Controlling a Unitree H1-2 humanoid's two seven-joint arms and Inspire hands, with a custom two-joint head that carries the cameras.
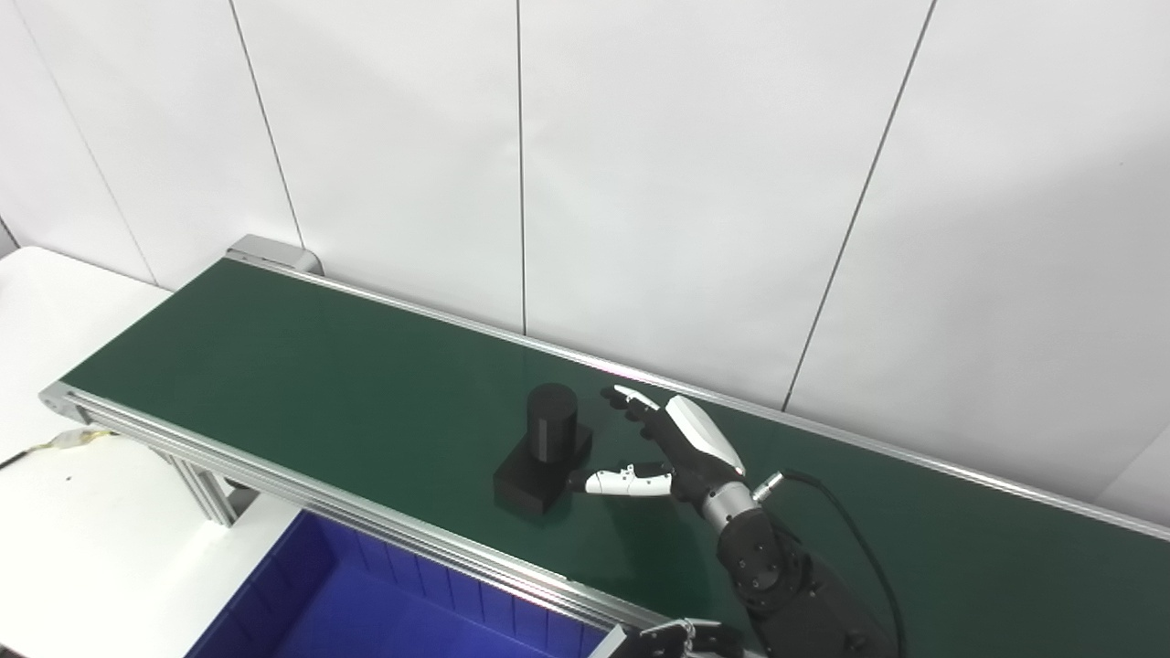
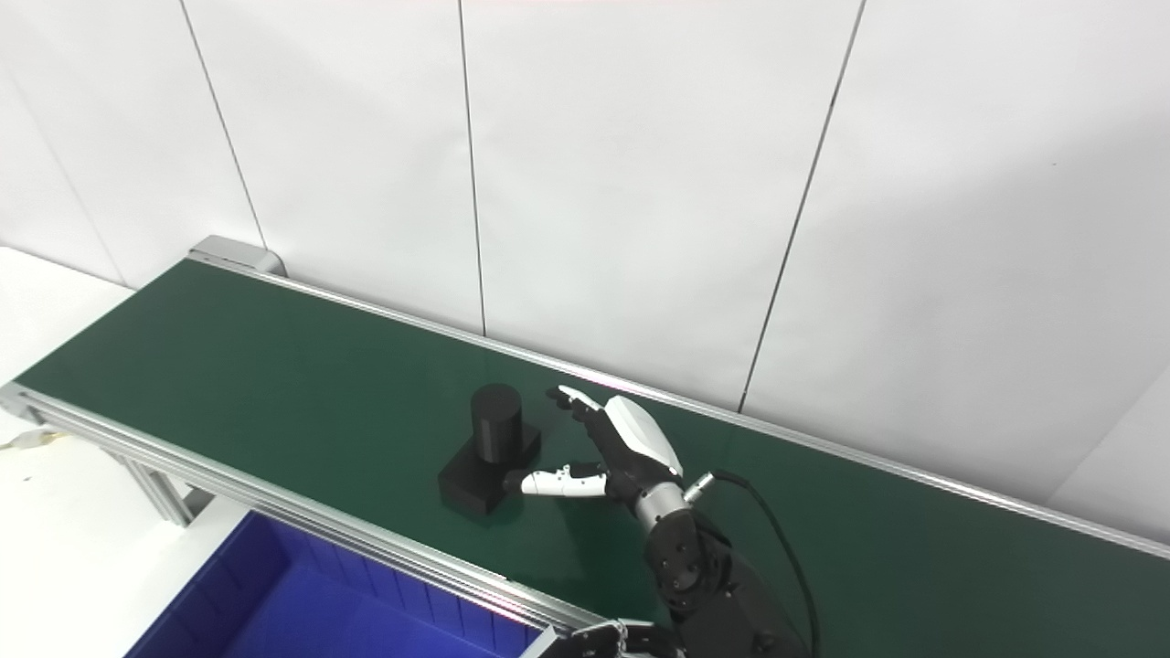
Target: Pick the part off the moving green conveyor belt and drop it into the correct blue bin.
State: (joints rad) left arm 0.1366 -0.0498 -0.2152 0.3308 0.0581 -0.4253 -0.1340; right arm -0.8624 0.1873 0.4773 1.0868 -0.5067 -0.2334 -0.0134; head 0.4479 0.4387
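Note:
The part [image 1: 546, 448] is black, an upright cylinder on a rectangular block. It sits on the green conveyor belt [image 1: 302, 366] near the front rail. My right hand [image 1: 681, 448] hovers just right of it, open, fingertips short of the cylinder. The white thumb tip [image 1: 599, 482] reaches the block's right end; contact is unclear. A sliver of my left hand [image 1: 676, 637] peeks over the bottom edge, with too little showing to read its state.
A blue bin [image 1: 439, 585] stands below the belt's front rail at the bottom left. A white table [image 1: 55, 302] lies left of the conveyor's end. A white panelled wall [image 1: 640, 183] runs close behind the belt.

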